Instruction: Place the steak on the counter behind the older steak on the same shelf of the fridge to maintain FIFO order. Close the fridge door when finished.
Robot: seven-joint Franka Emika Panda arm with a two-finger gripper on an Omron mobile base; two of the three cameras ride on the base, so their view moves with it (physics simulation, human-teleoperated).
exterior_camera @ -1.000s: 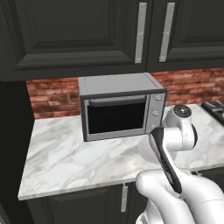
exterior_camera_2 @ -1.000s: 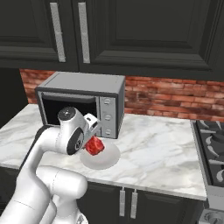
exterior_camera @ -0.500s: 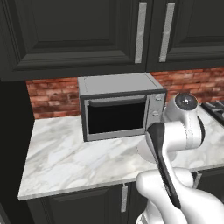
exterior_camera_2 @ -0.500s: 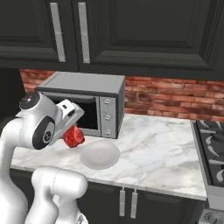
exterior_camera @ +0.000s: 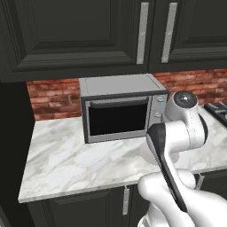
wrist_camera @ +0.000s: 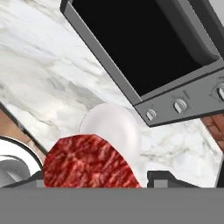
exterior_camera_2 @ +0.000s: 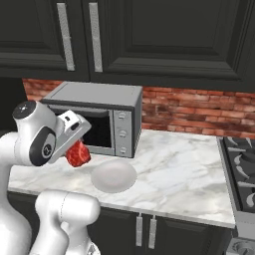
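Steak [wrist_camera: 89,162] sits btwn my fingers [wrist_camera: 168,179]; plate [wrist_camera: 114,127] on counter [wrist_camera: 39,74] just beyond them, microwave [wrist_camera: 144,48] further past the plate.

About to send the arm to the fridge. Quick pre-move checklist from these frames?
1. Steak in the gripper: ok, the meat hangs at the fingers, lifted off the counter.
2. Steak clear of the white plate: ok, the plate lies bare on the counter.
3. Grip secure: cannot tell, the finger contact is hidden behind the meat in the hand view.
4. Clearance from the microwave: cannot tell, the hand is close to its front.
5. Fridge door open and shelf free: cannot tell from these pictures.
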